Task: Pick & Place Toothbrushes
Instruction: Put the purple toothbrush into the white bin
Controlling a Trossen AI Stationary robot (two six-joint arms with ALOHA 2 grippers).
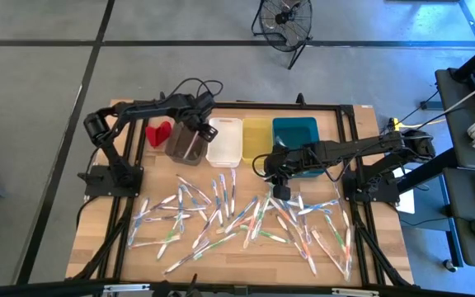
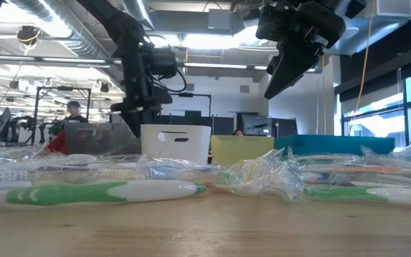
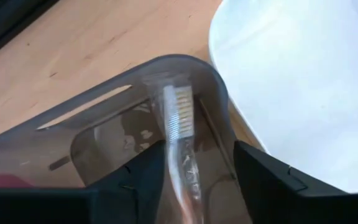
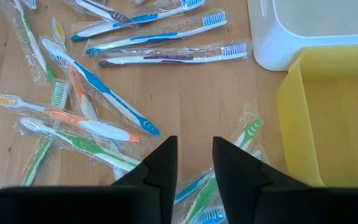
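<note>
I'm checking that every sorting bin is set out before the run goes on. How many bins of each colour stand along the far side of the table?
Grey bin: 1
White bin: 1
Yellow bin: 1
Teal bin: 1
Total: 4

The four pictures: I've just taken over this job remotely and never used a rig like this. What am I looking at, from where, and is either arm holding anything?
Two dark robot arms work at a wooden table. One picture looks straight down, one looks level across the tabletop, and each wrist has its own camera.

Wrapped toothbrushes lie scattered on the near half. Behind them stand four bins in a row: grey bin, white bin, yellow bin, teal bin, with a small red object beside the grey one.

The left gripper is over the grey bin, fingers open, with a clear toothbrush between them, pointing into the bin; I can't tell if it is still touching them. The right gripper hovers above the pile, slightly open, holding nothing.
</note>
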